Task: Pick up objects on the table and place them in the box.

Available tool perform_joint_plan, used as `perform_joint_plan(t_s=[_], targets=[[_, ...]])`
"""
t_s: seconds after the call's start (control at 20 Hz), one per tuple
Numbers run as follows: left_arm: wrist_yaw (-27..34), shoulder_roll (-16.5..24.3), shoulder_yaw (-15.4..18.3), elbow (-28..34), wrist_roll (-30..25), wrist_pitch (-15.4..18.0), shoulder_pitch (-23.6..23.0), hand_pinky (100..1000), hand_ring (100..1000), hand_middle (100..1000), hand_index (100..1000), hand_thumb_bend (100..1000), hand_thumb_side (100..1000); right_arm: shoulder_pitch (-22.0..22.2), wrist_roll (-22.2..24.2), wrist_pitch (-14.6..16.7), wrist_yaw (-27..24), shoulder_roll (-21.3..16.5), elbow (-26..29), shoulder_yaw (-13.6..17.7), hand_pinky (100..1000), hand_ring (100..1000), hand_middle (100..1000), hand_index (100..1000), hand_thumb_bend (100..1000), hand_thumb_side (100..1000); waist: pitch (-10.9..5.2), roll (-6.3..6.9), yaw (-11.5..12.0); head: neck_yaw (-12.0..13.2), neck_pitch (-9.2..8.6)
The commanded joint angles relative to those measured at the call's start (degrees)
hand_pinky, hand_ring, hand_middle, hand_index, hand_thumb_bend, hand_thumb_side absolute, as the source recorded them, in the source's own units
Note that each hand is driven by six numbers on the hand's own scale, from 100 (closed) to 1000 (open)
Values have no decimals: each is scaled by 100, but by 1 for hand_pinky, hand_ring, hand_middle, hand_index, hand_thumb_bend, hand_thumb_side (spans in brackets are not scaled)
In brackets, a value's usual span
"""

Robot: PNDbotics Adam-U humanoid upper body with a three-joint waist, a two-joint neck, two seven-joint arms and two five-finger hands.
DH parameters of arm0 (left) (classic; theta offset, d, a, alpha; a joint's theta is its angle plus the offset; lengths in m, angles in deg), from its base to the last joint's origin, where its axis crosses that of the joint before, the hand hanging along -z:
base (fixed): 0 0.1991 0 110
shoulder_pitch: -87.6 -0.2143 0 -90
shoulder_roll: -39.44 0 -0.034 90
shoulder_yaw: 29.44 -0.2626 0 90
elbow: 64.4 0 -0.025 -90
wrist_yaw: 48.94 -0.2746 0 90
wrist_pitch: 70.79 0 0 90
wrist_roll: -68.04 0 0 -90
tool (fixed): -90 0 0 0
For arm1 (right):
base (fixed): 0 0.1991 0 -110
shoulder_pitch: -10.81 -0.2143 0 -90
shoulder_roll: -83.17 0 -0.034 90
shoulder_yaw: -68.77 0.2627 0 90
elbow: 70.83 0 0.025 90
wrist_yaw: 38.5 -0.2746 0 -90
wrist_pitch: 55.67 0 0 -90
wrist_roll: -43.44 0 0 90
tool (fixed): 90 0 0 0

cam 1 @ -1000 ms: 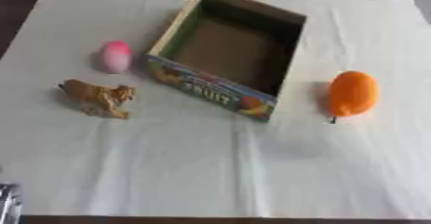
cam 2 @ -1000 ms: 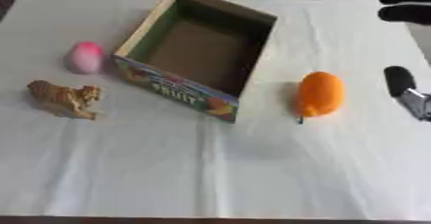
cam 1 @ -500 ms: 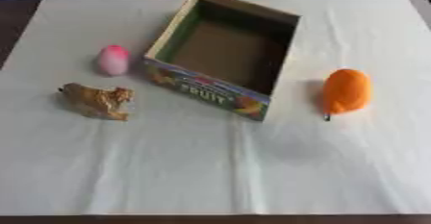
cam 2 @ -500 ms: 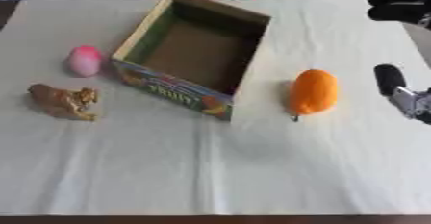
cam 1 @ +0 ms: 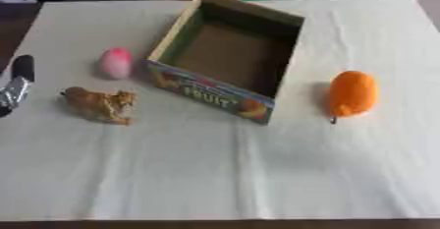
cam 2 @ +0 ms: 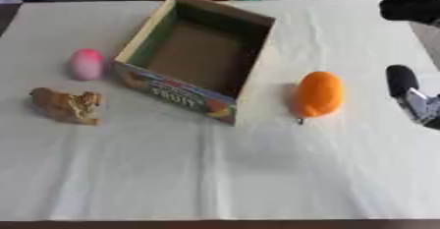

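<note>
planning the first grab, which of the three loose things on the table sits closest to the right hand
The orange fruit, alone on the box's right side near the right hand; the pink egg and toy tiger lie left of it.

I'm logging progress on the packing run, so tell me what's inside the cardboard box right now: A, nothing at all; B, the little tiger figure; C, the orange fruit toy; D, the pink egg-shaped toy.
A: the box shows only its bare brown floor, while the orange toy lies on the table to its right and the pink toy and tiger figure lie to its left.
</note>
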Motion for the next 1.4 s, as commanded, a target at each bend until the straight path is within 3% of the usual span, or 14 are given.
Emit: perform_joint_plan(t_s=[0.05,0.35,0.4,0.45,0.5,0.6,0.7,0.85,1.05,1.3,1.4], targets=[[44,458,-44,95,-483,0,176,573,769,776,921,239,818,-59,-13,46,-231,-13,83,121,759,1000,772,880,100,717,-122,-2,-17,-35,16],[110,718,-290,95,-1534,265,605,605,824,823,938,444,872,-35,-24,57,-585,234,83,159,756,1000,751,874,100,733,-127,1,-67,2,8],[126,754,-326,95,-1732,285,654,617,835,844,954,533,960,-35,-15,53,-631,276,83,169,756,1000,748,871,100,735,-131,2,-75,17,9],[138,784,-362,95,-1937,292,695,618,835,846,958,561,985,-39,4,45,-670,319,83,178,756,1000,747,870,100,737,-134,4,-84,32,9],[157,807,-399,95,-2130,295,729,619,832,838,965,648,1000,-44,27,39,-702,357,83,185,756,1000,745,870,100,743,-135,7,-93,41,5],[208,843,-472,95,-2516,278,810,621,831,828,969,724,1000,-41,77,26,-757,416,83,201,756,1000,742,870,100,748,-136,12,-107,56,7],[296,823,-540,88,-2847,250,908,629,832,832,971,733,1000,-36,118,7,-805,464,83,217,756,1000,739,869,100,750,-139,19,-118,81,10],[502,735,-646,-27,-3239,250,1052,641,830,823,975,663,952,-41,155,-18,-878,528,83,236,755,1000,734,866,100,752,-132,20,-136,98,-7],[1076,591,-806,-476,-3753,229,1296,657,827,829,974,523,795,-52,194,-100,-965,620,83,261,754,1000,726,864,100,764,-125,26,-147,134,-6],[1674,460,-875,-1054,-4123,113,1660,651,826,878,984,447,672,-55,271,-165,-1034,698,83,268,753,1000,721,862,100,775,-107,30,-180,169,-15],[1723,435,-899,-1168,-4177,112,1733,651,824,891,972,318,484,-55,289,-179,-1048,715,83,273,753,1000,719,861,100,779,-95,29,-197,184,-31]])
